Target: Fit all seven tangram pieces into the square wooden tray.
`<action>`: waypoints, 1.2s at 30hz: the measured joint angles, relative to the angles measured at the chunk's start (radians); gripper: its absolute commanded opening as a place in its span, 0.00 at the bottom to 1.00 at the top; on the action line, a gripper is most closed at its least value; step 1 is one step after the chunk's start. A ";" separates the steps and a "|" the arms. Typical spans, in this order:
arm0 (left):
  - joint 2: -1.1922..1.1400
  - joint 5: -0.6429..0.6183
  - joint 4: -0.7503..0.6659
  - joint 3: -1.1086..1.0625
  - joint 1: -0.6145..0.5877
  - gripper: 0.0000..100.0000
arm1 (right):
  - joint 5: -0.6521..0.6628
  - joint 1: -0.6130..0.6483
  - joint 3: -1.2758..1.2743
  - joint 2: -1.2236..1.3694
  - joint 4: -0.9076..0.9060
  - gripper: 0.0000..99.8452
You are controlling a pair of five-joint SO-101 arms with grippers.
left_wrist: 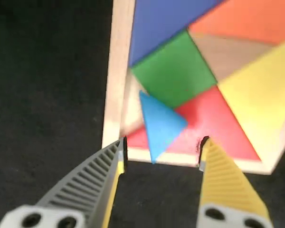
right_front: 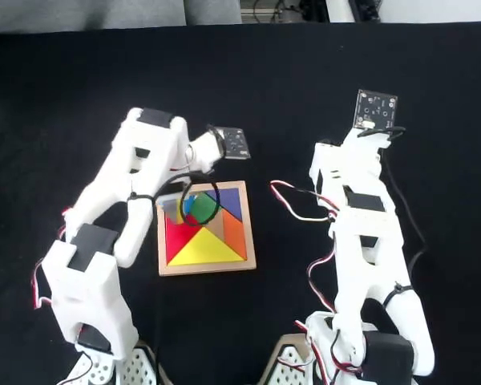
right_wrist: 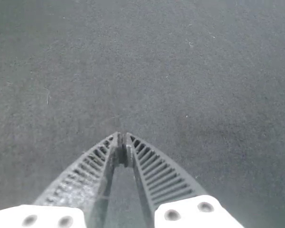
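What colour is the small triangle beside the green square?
The triangle is blue; left wrist view.

The left arm (right_front: 116,204) bends over the wooden tray (right_front: 207,267) of coloured pieces (right_front: 202,249); the right arm (right_front: 359,224) stands well apart.

Bright, even light falls from above on the black cloth table (right_front: 64,80). The white left arm (right_front: 116,188) beside the square wooden tray (right_front: 208,267) glares, with only faint shadows.
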State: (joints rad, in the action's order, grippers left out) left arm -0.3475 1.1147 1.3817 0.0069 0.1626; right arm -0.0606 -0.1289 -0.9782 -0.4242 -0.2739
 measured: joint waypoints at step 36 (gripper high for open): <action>-0.143 -0.020 -0.043 0.163 -0.009 0.26 | 0.000 0.000 0.000 0.000 0.000 0.01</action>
State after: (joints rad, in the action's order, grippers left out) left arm -0.4902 1.0948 1.3387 0.1695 0.1534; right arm -0.0606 -0.1289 -0.9782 -0.4242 -0.2739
